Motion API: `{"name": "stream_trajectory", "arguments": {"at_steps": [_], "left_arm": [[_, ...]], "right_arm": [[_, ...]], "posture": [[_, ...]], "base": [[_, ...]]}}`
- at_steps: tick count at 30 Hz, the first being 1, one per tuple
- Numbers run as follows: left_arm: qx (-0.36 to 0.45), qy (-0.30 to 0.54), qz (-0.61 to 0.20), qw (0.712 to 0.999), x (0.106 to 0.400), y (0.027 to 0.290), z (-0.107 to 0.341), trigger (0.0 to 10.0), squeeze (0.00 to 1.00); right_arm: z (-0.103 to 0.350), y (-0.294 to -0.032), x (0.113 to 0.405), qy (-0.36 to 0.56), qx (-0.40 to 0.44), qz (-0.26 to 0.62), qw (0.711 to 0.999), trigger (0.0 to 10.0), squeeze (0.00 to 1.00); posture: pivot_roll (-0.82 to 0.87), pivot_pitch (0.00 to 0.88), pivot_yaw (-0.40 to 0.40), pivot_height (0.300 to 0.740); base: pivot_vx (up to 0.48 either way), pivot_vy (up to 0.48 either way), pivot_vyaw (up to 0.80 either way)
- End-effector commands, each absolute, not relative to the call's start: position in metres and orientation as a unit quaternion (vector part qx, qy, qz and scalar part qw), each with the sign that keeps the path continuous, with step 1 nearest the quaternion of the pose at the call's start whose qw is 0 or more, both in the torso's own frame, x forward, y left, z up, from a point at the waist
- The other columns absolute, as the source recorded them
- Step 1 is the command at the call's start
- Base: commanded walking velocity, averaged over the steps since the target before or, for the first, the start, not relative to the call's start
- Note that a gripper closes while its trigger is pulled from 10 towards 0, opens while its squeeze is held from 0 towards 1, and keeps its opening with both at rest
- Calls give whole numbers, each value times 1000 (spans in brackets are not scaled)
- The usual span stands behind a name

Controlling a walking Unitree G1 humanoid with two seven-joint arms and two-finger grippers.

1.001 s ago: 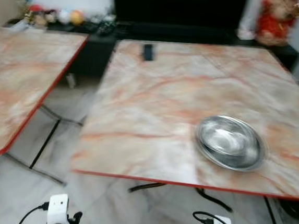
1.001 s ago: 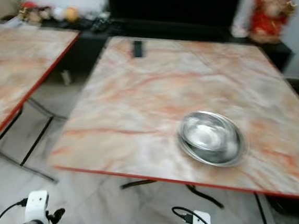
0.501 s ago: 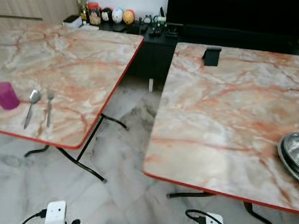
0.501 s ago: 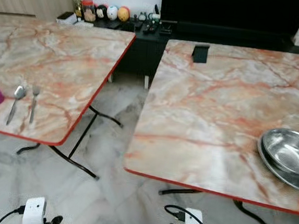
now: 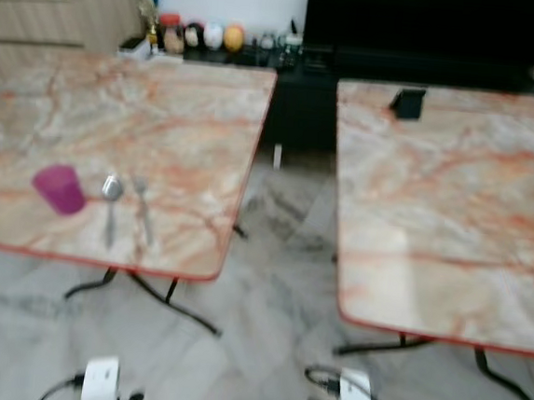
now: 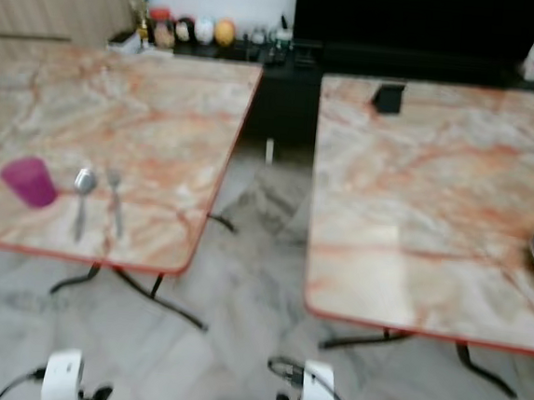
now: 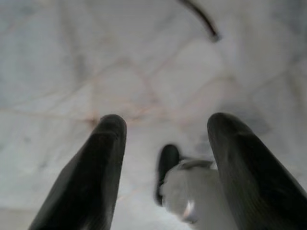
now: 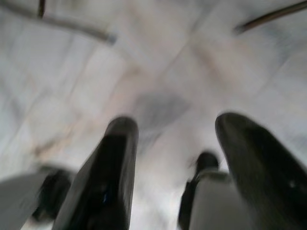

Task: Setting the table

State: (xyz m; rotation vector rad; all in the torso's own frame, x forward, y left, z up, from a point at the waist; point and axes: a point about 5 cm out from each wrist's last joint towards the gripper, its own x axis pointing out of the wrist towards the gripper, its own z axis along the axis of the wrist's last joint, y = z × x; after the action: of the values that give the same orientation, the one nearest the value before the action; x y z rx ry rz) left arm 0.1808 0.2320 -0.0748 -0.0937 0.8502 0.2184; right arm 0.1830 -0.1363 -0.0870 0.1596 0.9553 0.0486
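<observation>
Eyeing purple cup, spoon & fork on left table. I'm keeping both arms low, left fingers and right fingers spread, holding nothing. Cup prob light plastic, grab by wall; cutlery thin, slippery, pinch mid-handle.

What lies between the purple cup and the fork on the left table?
The spoon lies between the purple cup and the fork, apart from both, on the left table. The left eye view shows this.
</observation>
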Motion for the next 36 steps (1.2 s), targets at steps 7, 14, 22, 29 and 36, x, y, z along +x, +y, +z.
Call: {"name": "stream_trajectory", "arguments": {"at_steps": [7,14,22,29,36], "left_arm": [[-48,408,111,905,181,233,-74,10000,0],[-49,403,107,908,185,230,-73,10000,0],[-50,397,107,910,188,229,-71,10000,0],[-44,393,103,913,188,229,-71,10000,0],[-37,391,96,915,190,227,-70,10000,0]], "right_arm": [[-86,-140,184,459,75,22,885,10000,0],[-86,-140,186,457,77,24,886,10000,0],[-85,-141,186,456,75,25,886,10000,0],[-86,-141,185,457,75,26,886,10000,0],[-87,-141,184,458,74,29,885,10000,0]], "posture": [[-16,0,18,719],[-18,0,16,719],[-15,0,16,719],[-19,0,20,719],[-17,0,23,719]], "base": [[0,442,0],[0,442,0],[0,442,0],[0,306,0],[0,0,0]]}}
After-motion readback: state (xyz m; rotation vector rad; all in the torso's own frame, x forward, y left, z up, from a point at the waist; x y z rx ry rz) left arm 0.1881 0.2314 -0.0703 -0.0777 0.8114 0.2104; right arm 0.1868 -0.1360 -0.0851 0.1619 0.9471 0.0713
